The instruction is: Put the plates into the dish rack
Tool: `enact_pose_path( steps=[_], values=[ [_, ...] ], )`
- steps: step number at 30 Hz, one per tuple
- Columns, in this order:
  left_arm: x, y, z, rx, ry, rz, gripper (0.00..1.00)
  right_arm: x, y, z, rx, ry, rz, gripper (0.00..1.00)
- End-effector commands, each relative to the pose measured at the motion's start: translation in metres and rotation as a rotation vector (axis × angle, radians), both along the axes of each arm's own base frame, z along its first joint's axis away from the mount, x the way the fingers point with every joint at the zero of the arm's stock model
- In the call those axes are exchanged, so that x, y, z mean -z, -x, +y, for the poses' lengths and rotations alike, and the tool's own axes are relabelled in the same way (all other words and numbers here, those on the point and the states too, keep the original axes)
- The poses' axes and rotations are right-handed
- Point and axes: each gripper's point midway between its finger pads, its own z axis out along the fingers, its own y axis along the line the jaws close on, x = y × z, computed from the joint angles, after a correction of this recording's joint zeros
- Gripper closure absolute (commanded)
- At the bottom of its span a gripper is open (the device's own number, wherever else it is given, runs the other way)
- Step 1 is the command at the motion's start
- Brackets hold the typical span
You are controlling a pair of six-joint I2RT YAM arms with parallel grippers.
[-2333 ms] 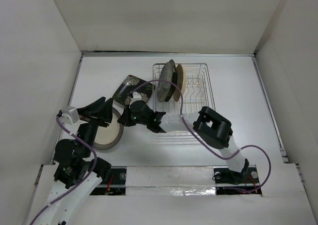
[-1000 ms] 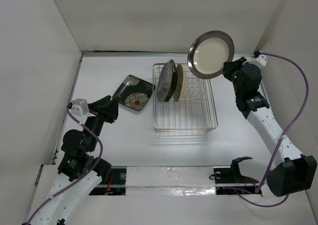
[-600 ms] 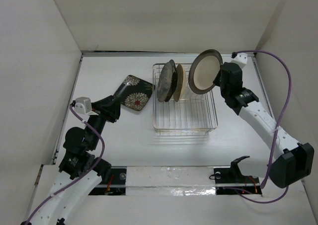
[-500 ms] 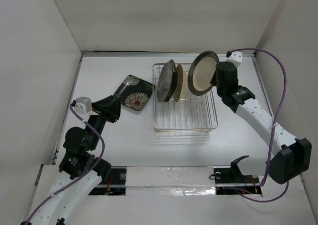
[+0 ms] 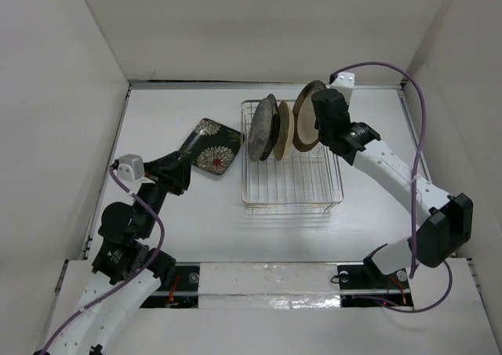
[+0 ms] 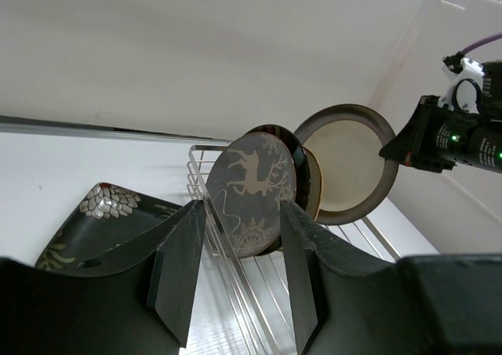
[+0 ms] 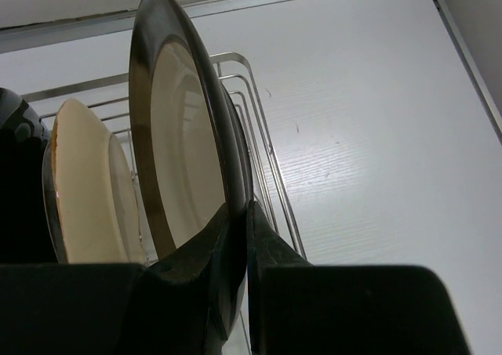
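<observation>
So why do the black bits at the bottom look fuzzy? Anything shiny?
Left wrist view: the fingers sit close to the lens and blur; the deer plate is sharp. Right wrist view: the brown-rimmed plate glints along its rim. Top view: even light, faint shadow by the rack.

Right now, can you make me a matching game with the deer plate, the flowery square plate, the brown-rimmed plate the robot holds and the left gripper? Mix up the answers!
Things:
1. deer plate
2. black square plate
3. brown-rimmed plate
4. left gripper

Places or states:
A. open, holding nothing
B. pinched by the right gripper at the dish rack
C. standing on edge in the dish rack
D. on the table, left of the dish rack

Pairs: 1-C, 2-D, 3-B, 4-A
</observation>
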Motion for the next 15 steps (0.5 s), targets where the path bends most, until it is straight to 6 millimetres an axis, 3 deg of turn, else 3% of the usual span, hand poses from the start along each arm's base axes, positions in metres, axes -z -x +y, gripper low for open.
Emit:
enact_pose_path(
  steps=[1, 8, 15],
  values=[
    [-0.019, 0.007, 0.002, 0.009, 0.036, -0.055, 0.60, -0.076, -0.008, 0.005, 0.073, -0.062, -0.201, 1.00],
    [-0.020, 0.008, 0.003, 0.008, 0.041, -0.060, 0.60, -0.064, -0.017, 0.020, 0.079, 0.020, -0.143, 1.00],
    [-0.015, 0.004, -0.001, 0.015, 0.030, -0.040, 0.60, -0.038, -0.030, 0.038, 0.062, 0.082, -0.081, 1.00]
  ],
)
